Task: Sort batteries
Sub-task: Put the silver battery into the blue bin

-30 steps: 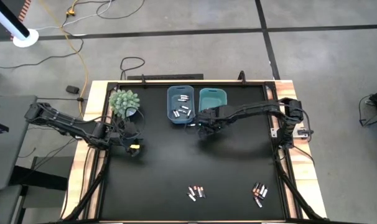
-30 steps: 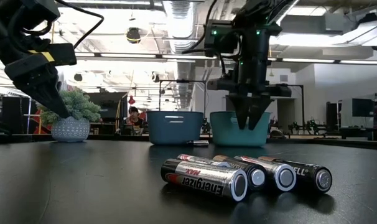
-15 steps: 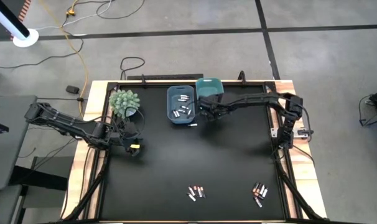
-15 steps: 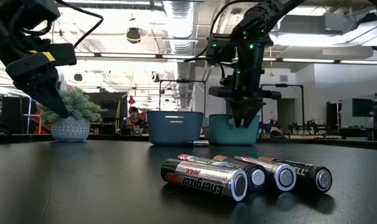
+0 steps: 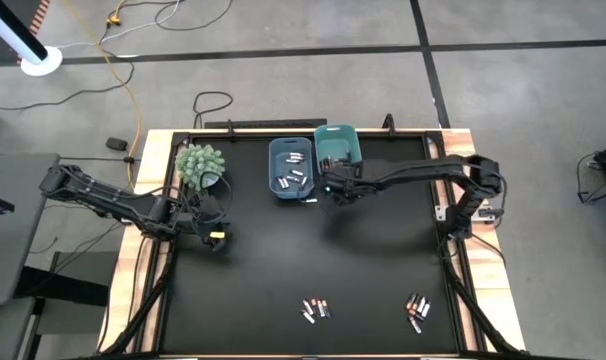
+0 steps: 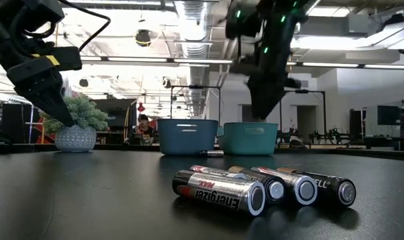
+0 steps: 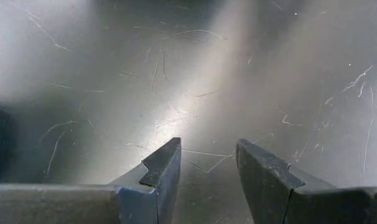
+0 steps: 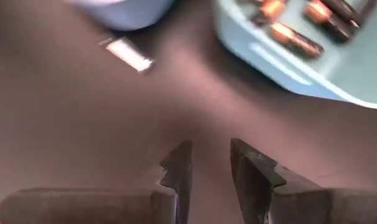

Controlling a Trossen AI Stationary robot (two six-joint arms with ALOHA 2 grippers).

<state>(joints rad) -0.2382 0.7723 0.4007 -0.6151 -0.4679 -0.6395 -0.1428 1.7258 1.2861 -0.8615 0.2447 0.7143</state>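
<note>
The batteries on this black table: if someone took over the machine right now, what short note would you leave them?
Left tool: open, empty, waiting near the potted plant.
Right tool: fingers apart, nothing between them, by the teal bin.
Blue bin holds silvery batteries; teal bin holds dark batteries with copper ends. One silvery battery lies on the table just outside the blue bin.
Left to sort: two small mixed piles at the near edge and, plus that stray.
</note>
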